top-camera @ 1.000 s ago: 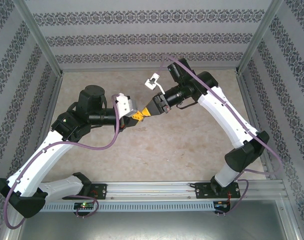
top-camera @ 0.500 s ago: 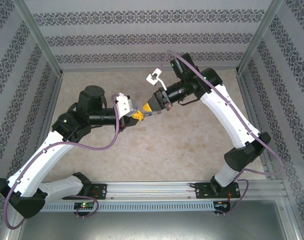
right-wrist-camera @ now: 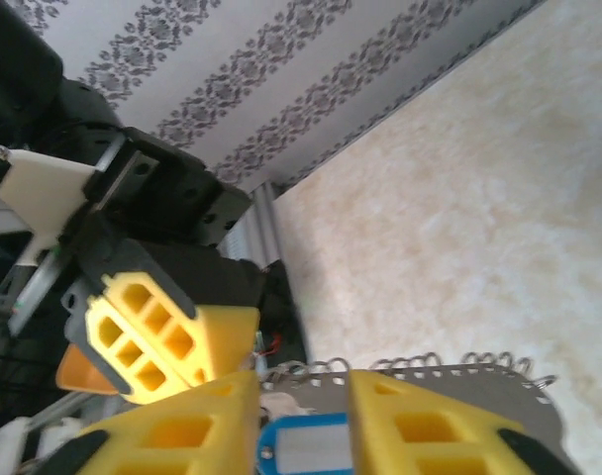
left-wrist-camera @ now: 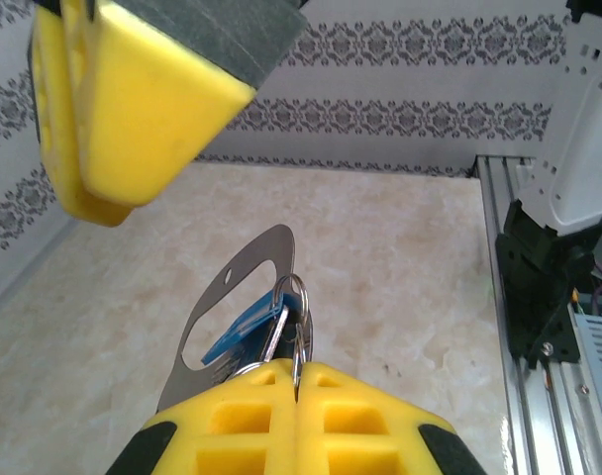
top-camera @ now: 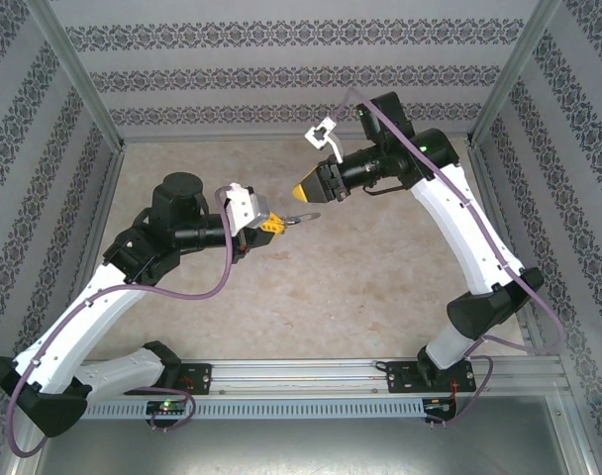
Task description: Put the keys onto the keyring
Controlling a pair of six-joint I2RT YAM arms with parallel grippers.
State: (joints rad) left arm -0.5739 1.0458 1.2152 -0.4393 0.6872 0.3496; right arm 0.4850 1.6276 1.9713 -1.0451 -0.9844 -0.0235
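**Left claw** (top-camera: 268, 225): yellow plastic fingers moulded in a honeycomb pattern and pressed together with no gap. They pinch the base of the keyring (left-wrist-camera: 266, 247), a flat grey metal oval with a long cut-out. The keyring sticks out past the fingertips, held above the table (top-camera: 380, 287).

**Keyring details:** thin wire rings (left-wrist-camera: 299, 302) stand along one edge. The key (left-wrist-camera: 240, 332), small with a blue plastic head, lies against them and shows through the cut-out. Whether it is threaded on a ring cannot be told.

**Right claw** (top-camera: 303, 191): matching yellow fingers backed with a dark grey layer. A narrow gap separates them and they grip nothing. The tip is near the free end of the keyring but apart from it.

**Arms:** both have white shells, black joints and a purple cable (top-camera: 197, 287).
- The left arm (top-camera: 93, 307) is folded at the elbow, with its forearm reaching right over the middle of the table.
- The right arm (top-camera: 459, 228) rises from its base, bends at the far side, and points left and slightly down toward the other claw.

**Setting:** the table is mottled beige like marble. The walls (top-camera: 281, 79) are pale with rows of dark ornament.

**Change:** a second ago the right claw's tip met the left claw's at the keyring. It has since drawn back toward the far wall, while the left claw has barely shifted.
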